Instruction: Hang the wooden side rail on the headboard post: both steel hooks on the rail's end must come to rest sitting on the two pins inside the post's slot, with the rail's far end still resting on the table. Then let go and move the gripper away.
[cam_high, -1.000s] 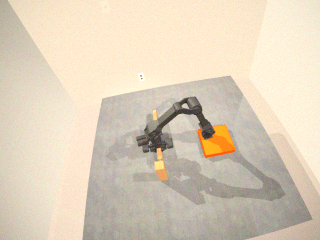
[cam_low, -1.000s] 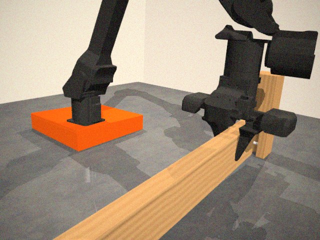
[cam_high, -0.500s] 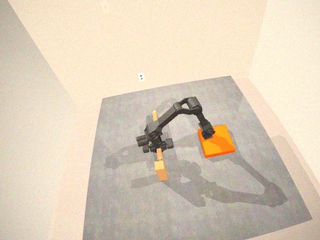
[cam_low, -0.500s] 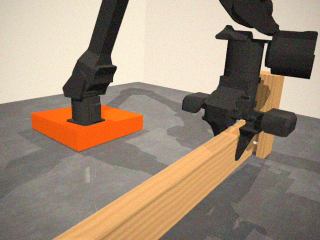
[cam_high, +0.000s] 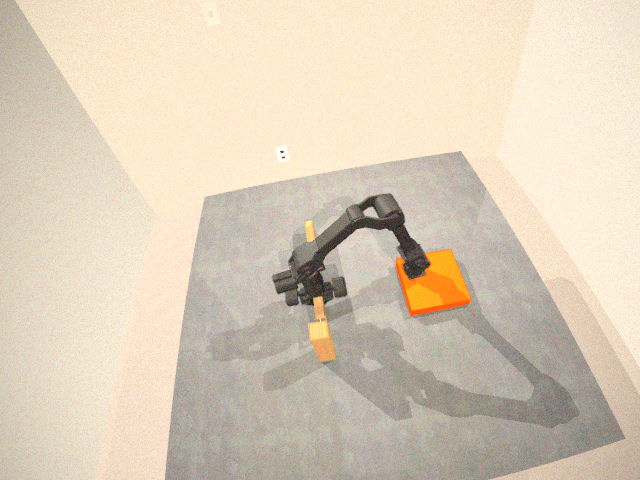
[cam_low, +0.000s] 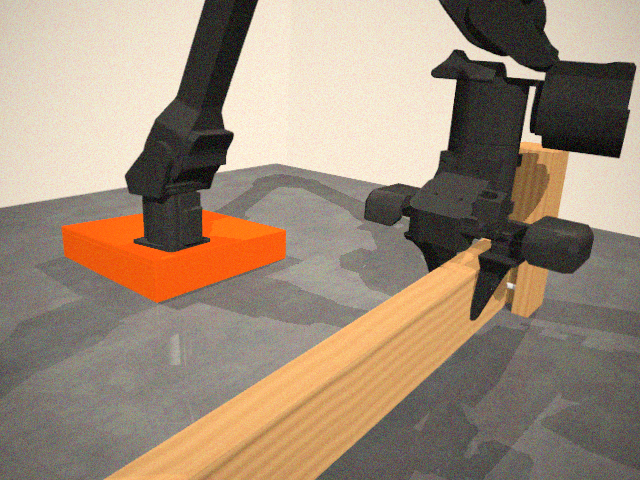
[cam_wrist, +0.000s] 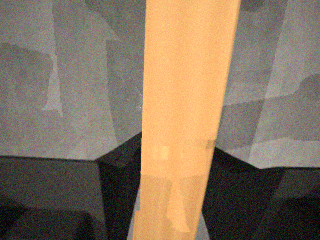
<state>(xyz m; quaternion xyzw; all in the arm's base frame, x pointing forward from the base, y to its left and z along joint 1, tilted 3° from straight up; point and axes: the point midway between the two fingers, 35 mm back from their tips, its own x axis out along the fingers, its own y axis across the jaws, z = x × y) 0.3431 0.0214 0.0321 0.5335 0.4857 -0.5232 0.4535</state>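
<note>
The long wooden side rail (cam_high: 310, 232) (cam_low: 310, 382) (cam_wrist: 185, 90) runs across the grey table top. Its far end rests on the table, and its near end is lifted up against the upright headboard post (cam_high: 323, 343) (cam_low: 547, 196). My gripper (cam_high: 312, 294) (cam_low: 457, 281) (cam_wrist: 166, 138) is shut on the rail close to that end, with one dark finger on each side. A small steel part (cam_low: 510, 285) shows between the rail's end and the post. The hooks, the pins and the slot are otherwise hidden, so I cannot tell whether the hooks sit on the pins.
The arm's orange base block (cam_high: 439, 294) (cam_low: 170, 268) stands to the side of the rail. The grey table top (cam_high: 258, 413) is bounded by beige walls, with a wall socket (cam_high: 282, 153) behind it.
</note>
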